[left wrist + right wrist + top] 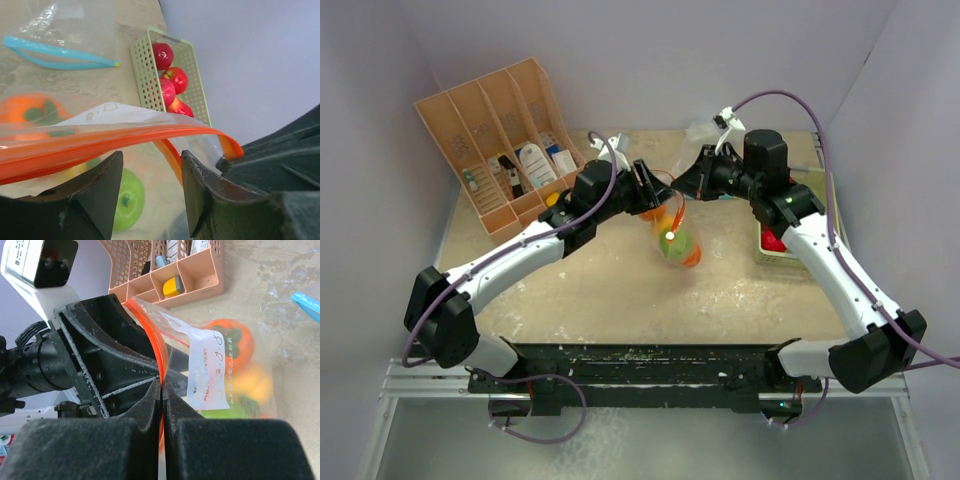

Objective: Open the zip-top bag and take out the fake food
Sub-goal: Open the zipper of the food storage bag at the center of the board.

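A clear zip-top bag with an orange zip hangs above the table between my two grippers. It holds a green fruit, orange fruit and a yellowish one. My right gripper is shut on the bag's orange zip edge; it also shows in the top view. My left gripper is open, with one orange zip strip running down between its fingers and the green fruit beyond them. In the top view the left gripper faces the right one at the bag's mouth.
A pale green tray at the right holds several red fruits; it also shows in the top view. A second clear bag with a blue zip lies at the back. A pink divided organizer stands at the back left.
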You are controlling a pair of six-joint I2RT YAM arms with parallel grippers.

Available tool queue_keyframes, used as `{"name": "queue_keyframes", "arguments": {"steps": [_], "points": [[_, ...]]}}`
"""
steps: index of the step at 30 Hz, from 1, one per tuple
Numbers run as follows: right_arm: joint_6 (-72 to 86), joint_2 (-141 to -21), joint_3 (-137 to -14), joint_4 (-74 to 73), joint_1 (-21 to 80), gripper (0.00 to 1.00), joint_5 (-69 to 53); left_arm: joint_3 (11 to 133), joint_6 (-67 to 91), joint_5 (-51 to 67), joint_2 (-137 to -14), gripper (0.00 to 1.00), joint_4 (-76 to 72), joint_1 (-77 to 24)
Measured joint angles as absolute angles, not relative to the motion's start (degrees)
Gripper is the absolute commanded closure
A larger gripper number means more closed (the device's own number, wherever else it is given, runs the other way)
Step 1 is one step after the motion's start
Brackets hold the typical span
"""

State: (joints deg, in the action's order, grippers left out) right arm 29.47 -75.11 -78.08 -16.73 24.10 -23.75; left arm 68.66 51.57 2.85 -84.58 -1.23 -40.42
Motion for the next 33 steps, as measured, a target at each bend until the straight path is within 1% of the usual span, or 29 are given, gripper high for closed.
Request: {"name": "queue_keyframes", "arguments": {"steps": [4, 8, 12, 14, 17, 18, 20, 22, 23, 24, 33], "points": [[29.6, -75.2, -78.1, -16.4, 24.1, 1.00, -23.7, 68.6, 52.1, 4.1, -84.7, 0.38, -2.7, -41.5], [29.9, -75.2, -78.1, -15.8, 24.0, 1.00, -23.7, 68.6, 52.5, 4.7, -86.2, 0.30, -3.4, -43.0], [29.8, -75.4, -78.1, -16.0, 24.0, 1.00, -23.7, 68.6, 52.5, 5.8, -87.8, 0.27, -3.5, -44.7], [29.8, -75.4, -78.1, -16.0, 24.0, 1.00, -23.7, 68.6, 52.4, 6.2, -88.1, 0.29, -3.5, -45.4], [29.8, -75.5, -78.1, -16.0, 24.1, 1.00, -23.7, 68.6, 52.3, 6.5, -88.1, 0.38, -3.5, -46.3], [29.8, -75.6, -78.1, -16.0, 24.1, 1.00, -23.7, 68.6, 52.3, 6.7, -88.1, 0.44, -3.5, -46.5], [29.8, -75.8, -78.1, -16.0, 24.1, 1.00, -23.7, 68.6, 52.1, 6.7, -88.1, 0.63, -3.4, -46.7], [29.8, -76.0, -78.1, -16.1, 24.1, 1.00, -23.7, 68.6, 51.9, 6.6, -88.1, 0.86, -3.1, -46.9], [29.6, -76.1, -78.1, -16.2, 24.1, 1.00, -23.6, 68.6, 51.7, 6.5, -88.1, 0.94, -2.7, -46.9], [29.5, -76.1, -78.1, -16.3, 24.1, 1.00, -23.5, 68.6, 51.9, 6.3, -88.1, 1.00, -2.2, -47.0], [29.2, -76.1, -77.7, -17.7, 23.8, 1.00, -21.8, 68.3, 51.3, 2.5, -87.0, 1.00, 3.3, -45.6]]}}
